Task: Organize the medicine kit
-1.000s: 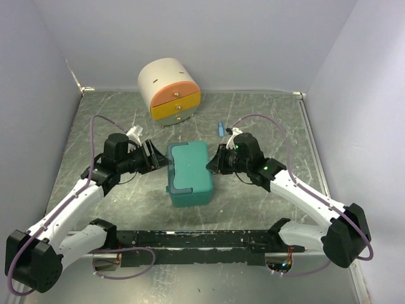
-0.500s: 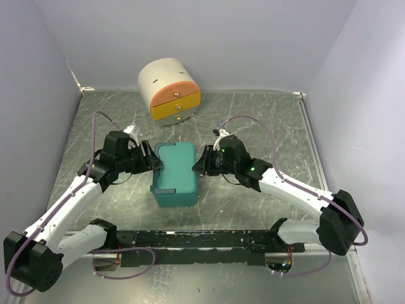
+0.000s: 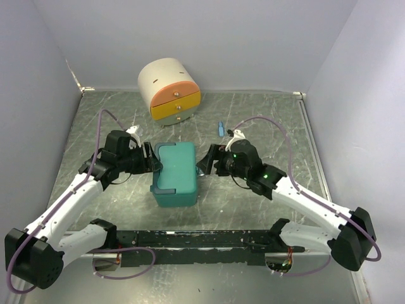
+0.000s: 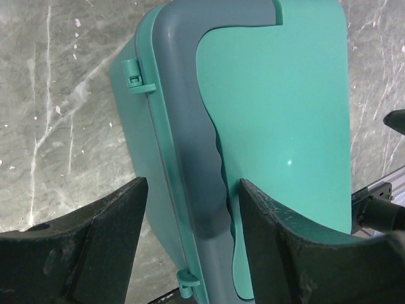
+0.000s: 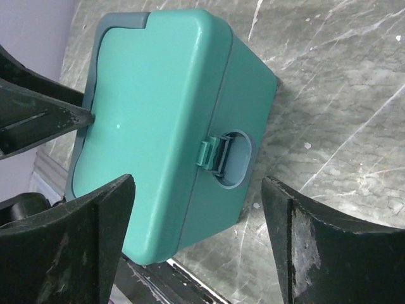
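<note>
While the teal-green rectangular plastic medicine kit [image 3: 174, 178] has its lid down, the step in hand looks like squaring up and steadying it before opening.

Top view: the kit sits near the centre of the grey marbled table [image 3: 266, 114], a bit toward 9 o'clock. Left gripper [image 3: 152, 163] is against its 9 o'clock side. Right gripper [image 3: 204, 166] is just beside its 3 o'clock side, w/ a thin gap. The cream rounded cabinet w/ orange and yellow drawers [image 3: 166, 85] stands well apart at 12 o'clock. A small blue item [image 3: 220, 128] lies at approx. 1 o'clock; too small to tell what it is.

Left wrist view: the jaws stand part-spread astride the kit's edge, w/ the grey moulded handle [image 4: 190, 126] between them. Can't tell if the pads pinch it or only bracket it. Two small hinge clips [image 4: 133, 76] show on the side wall at 9 o'clock.

Right wrist view: the jaws are spread wide w/ nothing held, and the kit lies ahead, clear of both fingers. The front latch [image 5: 218, 155] shows on the wall at 4 o'clock of the lid and looks unfastened.

Next move, prob.: narrow the right jaws, bring one fingertip under the lid's edge and lift it, while the left arm braces the opposite side so the kit doesn't slide.
</note>
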Motion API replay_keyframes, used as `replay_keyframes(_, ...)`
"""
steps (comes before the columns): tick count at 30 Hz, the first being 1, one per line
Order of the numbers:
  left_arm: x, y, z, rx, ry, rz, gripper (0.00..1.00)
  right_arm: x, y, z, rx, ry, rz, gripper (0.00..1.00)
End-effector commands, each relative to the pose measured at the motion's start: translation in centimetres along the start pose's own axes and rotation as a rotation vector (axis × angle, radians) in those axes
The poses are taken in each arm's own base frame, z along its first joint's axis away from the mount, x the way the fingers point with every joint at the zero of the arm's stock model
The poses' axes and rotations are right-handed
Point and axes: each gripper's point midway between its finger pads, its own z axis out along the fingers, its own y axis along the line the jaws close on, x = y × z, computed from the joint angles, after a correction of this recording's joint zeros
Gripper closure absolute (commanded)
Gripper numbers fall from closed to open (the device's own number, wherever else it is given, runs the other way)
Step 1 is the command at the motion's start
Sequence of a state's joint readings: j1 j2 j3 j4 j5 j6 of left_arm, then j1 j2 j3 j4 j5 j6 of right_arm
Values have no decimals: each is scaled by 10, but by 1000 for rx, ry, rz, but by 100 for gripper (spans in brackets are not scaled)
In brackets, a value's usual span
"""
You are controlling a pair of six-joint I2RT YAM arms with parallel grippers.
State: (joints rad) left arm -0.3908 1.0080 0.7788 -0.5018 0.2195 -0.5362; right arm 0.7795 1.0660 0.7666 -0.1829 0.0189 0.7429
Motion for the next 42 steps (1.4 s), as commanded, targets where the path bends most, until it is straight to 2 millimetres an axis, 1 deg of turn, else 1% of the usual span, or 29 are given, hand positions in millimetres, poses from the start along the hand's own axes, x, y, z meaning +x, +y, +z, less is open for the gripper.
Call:
replay_keyframes(1, 6, 4, -3, -20, 34, 41, 30, -1, 3, 11, -14, 3, -4, 16)
replay_keyframes(5, 9, 6, -1, -20, 41, 37, 29, 2, 6, 19, -28, 23, 0, 9)
replay_keyframes(7, 11, 5, 0, -16, 44, 33, 29, 4, 8, 24, -37, 38, 4, 7)
replay_keyframes(10, 12, 6, 1, -16, 48, 32, 29, 13, 3, 32, -22, 72, 11, 6)
replay_keyframes(13, 12, 6, 1, -19, 48, 33, 29, 19, -7, 38, 18, 89, 37, 6)
replay_keyframes(17, 13, 8, 1, -23, 50, 34, 29, 29, -28, 44, 78, 116, 109, 6)
replay_keyframes(20, 14, 8, 2, -22, 50, 34, 29, 39, -39, 46, 77, 144, 163, 6)
replay_keyframes(23, 14, 8, 2, -20, 51, 34, 29, 48, -39, 48, 40, 179, 213, 7)
replay_keyframes(28, 15, 8, 4, -19, 54, 33, 29, 58, -32, 50, -7, 227, 265, 9)
replay_keyframes(29, 15, 8, 4, -19, 54, 34, 29, 60, -31, 51, -16, 237, 276, 10)
replay_keyframes(30, 15, 8, 4, -20, 54, 33, 29, 62, -29, 51, -24, 248, 285, 14)
replay_keyframes(31, 15, 9, 5, -21, 55, 33, 29, 64, -30, 52, -23, 257, 294, 22)
replay_keyframes(32, 15, 9, 5, -22, 54, 34, 29, 63, -31, 52, -13, 252, 296, 28)
replay_keyframes(34, 15, 10, 5, -26, 54, 32, 29, 57, -35, 51, 14, 215, 296, 35)
replay_keyframes(37, 15, 11, 5, -29, 52, 34, 28, 51, -39, 49, 43, 186, 280, 41)
replay_keyframes(42, 15, 11, 7, -33, 56, 36, 29, 54, -37, 48, 33, 213, 273, 52)
